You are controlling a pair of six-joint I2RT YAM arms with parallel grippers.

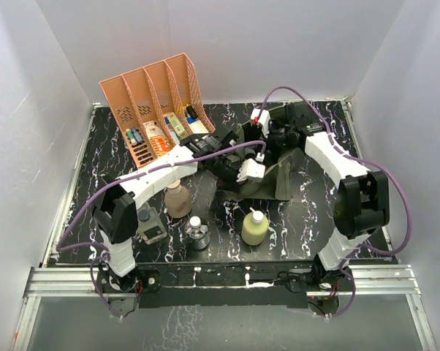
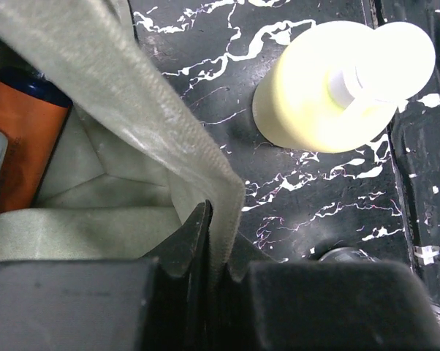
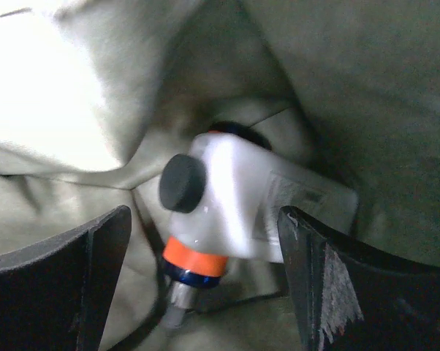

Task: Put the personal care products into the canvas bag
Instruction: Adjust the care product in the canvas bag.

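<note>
Your left gripper [image 2: 214, 223] is clamped tight on the rim of the canvas bag [image 2: 125, 102]. Just beyond its fingers, a yellow white-capped bottle [image 2: 315, 102] stands on the black marbled table [image 2: 205, 66]. Your right gripper [image 3: 205, 219] hangs inside the bag, jaws spread wide and holding nothing. Between them lies a white dark-capped bottle [image 3: 242, 201] atop the orange-and-blue pump bottle [image 3: 194, 265]. Plain white walls [image 1: 278, 44] enclose the table.

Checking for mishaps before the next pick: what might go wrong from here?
The left gripper pinches only the rim of the canvas bag; if it slips, fabric may sag onto the right gripper inside.
The right gripper's open fingers flank the white bottle; lifting out might snag it or the lining.
</note>
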